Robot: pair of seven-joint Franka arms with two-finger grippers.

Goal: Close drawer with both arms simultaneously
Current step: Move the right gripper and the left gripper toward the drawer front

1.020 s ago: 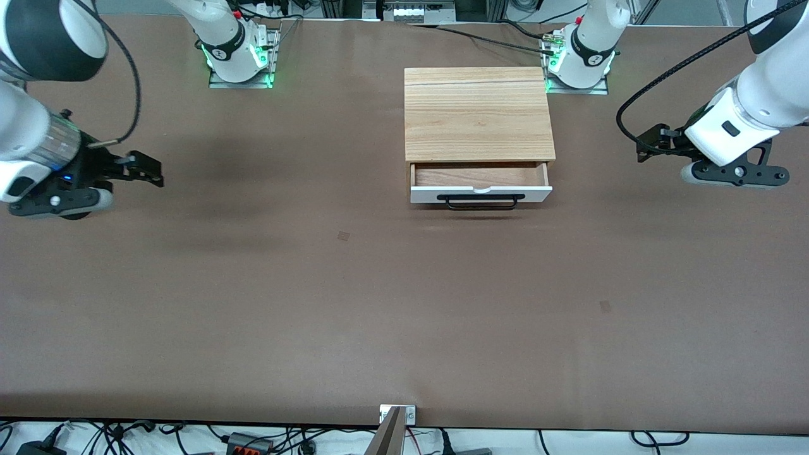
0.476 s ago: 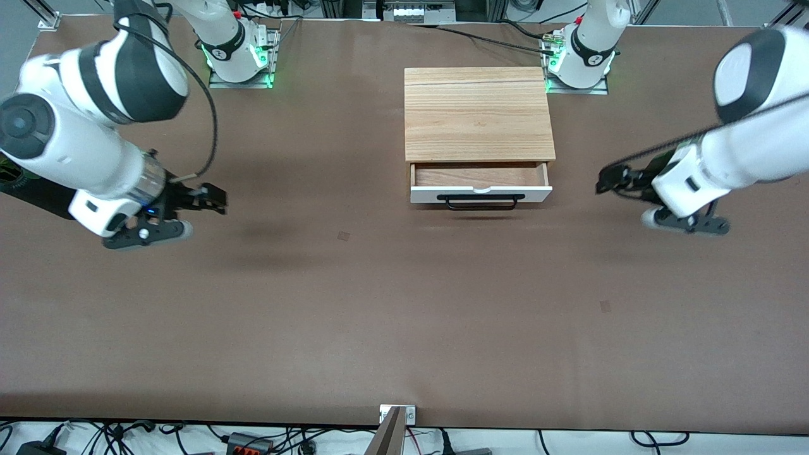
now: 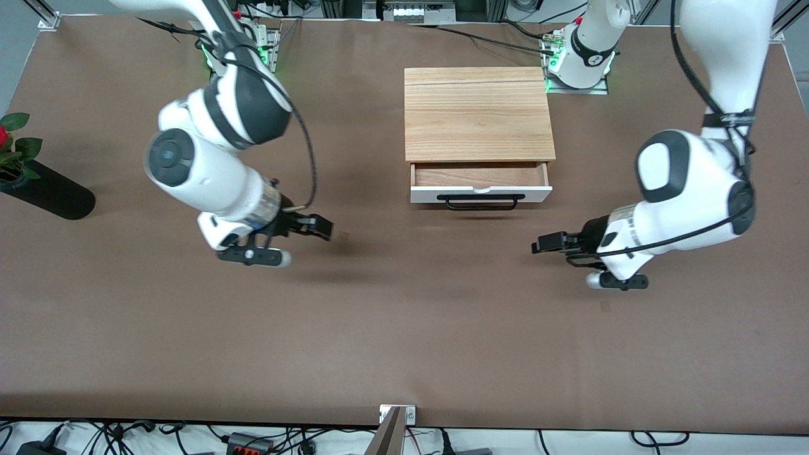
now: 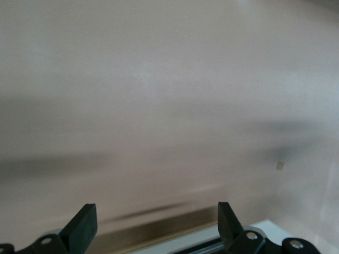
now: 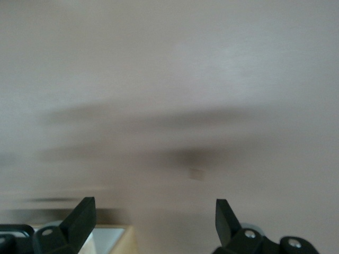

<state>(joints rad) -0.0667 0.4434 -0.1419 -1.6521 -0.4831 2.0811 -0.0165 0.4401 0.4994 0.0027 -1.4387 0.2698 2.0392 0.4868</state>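
The light-wood cabinet point(image 3: 478, 114) stands at the back middle of the table. Its drawer point(image 3: 480, 194), with a white front panel and a black bar handle point(image 3: 481, 201), is pulled out a little. My right gripper point(image 3: 322, 229) is open and empty over the bare table, toward the right arm's end from the drawer, its fingers pointing nearly straight down. My left gripper point(image 3: 542, 244) is open and empty over the bare table, toward the left arm's end from the drawer. The left wrist view point(image 4: 156, 225) and the right wrist view point(image 5: 153, 217) each show that gripper's own fingers spread over blurred brown tabletop.
A black vase point(image 3: 47, 197) holding a red flower lies at the right arm's end of the table. A metal bracket point(image 3: 397, 414) sits at the table's front edge. Small dark marks point(image 3: 343, 236) dot the brown table point(image 3: 404, 328).
Both arms have swung in from the table's ends toward the middle and lower in the front view. Both grippers are now closer to the drawer's front. The vase has come into view.
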